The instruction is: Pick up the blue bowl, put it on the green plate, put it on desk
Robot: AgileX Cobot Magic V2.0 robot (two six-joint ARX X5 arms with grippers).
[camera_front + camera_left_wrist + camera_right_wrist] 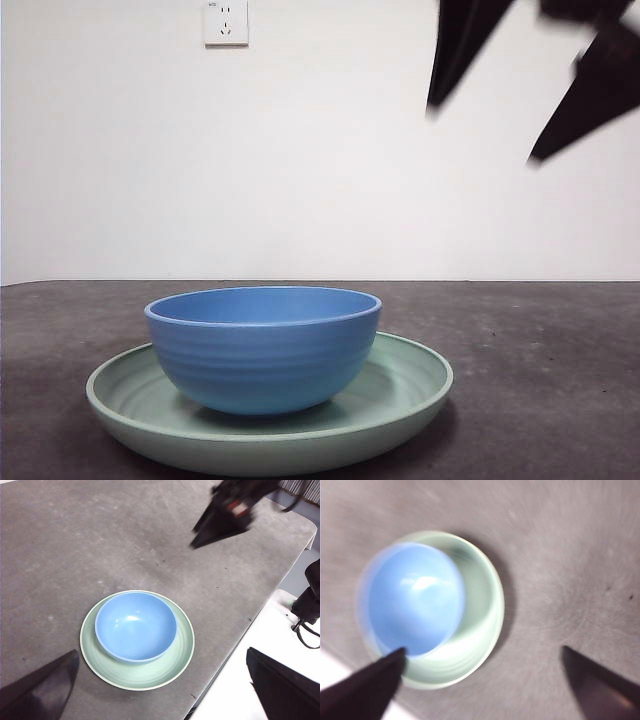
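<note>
The blue bowl (262, 347) stands upright inside the green plate (410, 385), which rests on the desk (540, 340). From the left wrist view the bowl (135, 625) sits a little off-centre in the plate (182, 645). My right gripper (483, 132) hangs high above and to the right of the dishes, open and empty. It also shows in the left wrist view as a right gripper (220, 522) over bare desk beyond the plate. Its own blurred view looks down on the bowl (412, 600) and plate (480, 595). My left gripper (162, 651) is open, well above the dishes.
A white wall with a socket (225, 22) stands behind the desk. The desk's edge (235, 640) runs close to the plate, with a white surface (245, 680) and a black cable (306, 630) beyond it.
</note>
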